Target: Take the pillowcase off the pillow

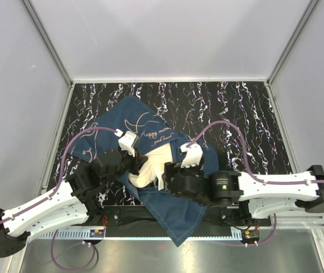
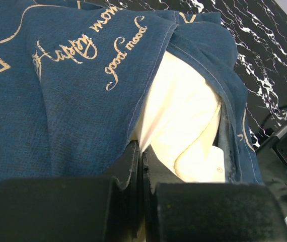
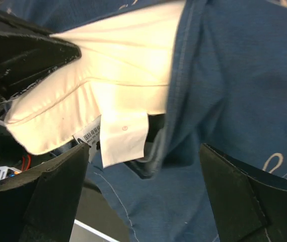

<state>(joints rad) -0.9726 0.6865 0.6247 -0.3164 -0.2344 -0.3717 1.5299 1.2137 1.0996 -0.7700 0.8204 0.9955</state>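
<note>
I have the left gripper (image 2: 141,154) pinched shut on a corner of the pillow (image 1: 150,165). The pillow pokes halfway out of the pillowcase (image 1: 122,122), close to the near edge of the worktop (image 1: 224,108). My right gripper (image 3: 144,148) stands wide open just beside it, holding nothing, with the pillow's white tag (image 3: 126,136) between its fingers. The pillowcase lies left of centre, one end trailing over the near edge.
</note>
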